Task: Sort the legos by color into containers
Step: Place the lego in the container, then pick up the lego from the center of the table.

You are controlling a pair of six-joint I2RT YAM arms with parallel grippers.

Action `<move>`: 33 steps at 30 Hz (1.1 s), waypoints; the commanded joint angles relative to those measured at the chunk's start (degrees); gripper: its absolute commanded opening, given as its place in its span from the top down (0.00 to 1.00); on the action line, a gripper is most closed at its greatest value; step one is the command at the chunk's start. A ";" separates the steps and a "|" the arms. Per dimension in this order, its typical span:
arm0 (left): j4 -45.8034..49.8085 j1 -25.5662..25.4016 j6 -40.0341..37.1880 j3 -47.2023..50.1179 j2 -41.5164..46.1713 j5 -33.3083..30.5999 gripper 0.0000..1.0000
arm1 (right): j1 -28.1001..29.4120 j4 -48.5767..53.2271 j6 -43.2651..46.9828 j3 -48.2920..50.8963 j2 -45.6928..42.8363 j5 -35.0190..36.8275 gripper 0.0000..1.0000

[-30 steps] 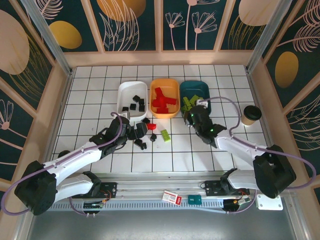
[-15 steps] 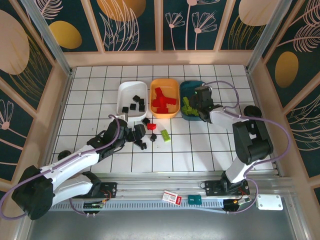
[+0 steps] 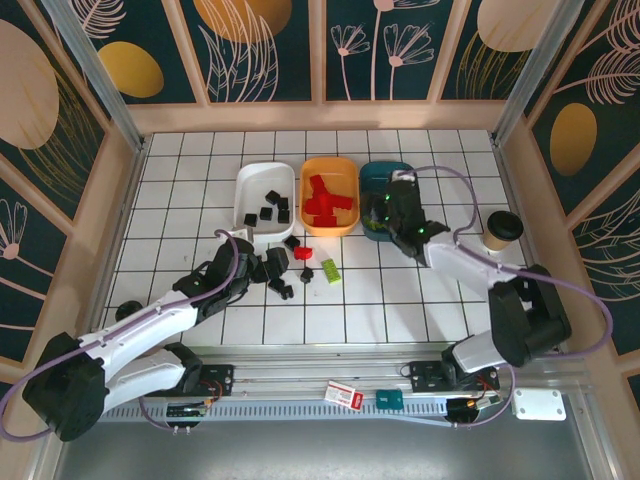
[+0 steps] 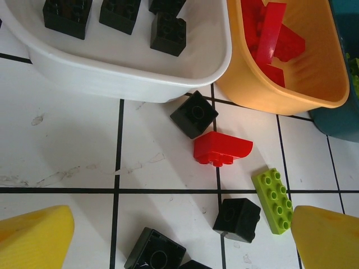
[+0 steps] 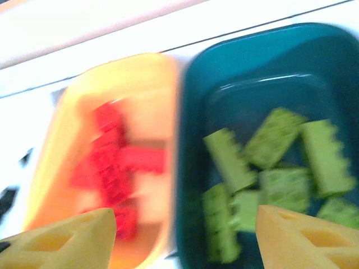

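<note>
Lime legos (image 5: 275,134) lie jumbled in the teal tray (image 5: 252,61) at right; left hand (image 4: 179,235) and right hand (image 5: 185,227) both spread, empty.

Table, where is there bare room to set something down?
Bare tiles: left of the white tray, the back-right corner behind the cup, and near centre in front of the loose legos. Crowded: around those legos, before the orange tray.

Overhead; wrist close-ups sharing orange tray (image 3: 341,171)

White tray (image 4: 112,81), orange tray (image 4: 269,103) crowd black brick (image 4: 193,114).
</note>
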State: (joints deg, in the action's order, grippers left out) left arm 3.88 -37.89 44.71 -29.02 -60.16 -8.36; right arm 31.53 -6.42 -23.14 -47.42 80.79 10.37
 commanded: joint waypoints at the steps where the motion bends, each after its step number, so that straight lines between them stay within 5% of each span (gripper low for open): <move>1: 1.82 -0.17 0.47 -0.16 1.18 -1.69 0.01 | 6.61 -0.62 0.75 4.12 -0.59 -1.58 0.32; 14: 3.79 -0.13 1.12 1.42 3.74 -2.66 0.01 | 19.82 -0.33 3.16 3.43 15.52 -0.43 0.31; 20: 4.98 -0.16 0.93 1.18 5.30 -3.24 0.01 | 20.47 2.56 5.05 1.66 20.26 -0.02 0.44; 25: 6.72 -0.11 0.14 0.20 4.77 -3.88 0.01 | 20.60 2.96 6.06 1.77 20.44 1.13 0.70; 33: 6.57 -0.17 -2.51 -1.49 1.80 -1.80 0.01 | 14.32 -2.01 6.45 6.29 5.39 2.55 0.83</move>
State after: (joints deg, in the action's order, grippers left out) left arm 9.32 -37.89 44.34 -28.49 -57.32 -10.96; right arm 49.30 -5.56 -16.84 -42.52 93.69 11.94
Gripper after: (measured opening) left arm 0.986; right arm 0.247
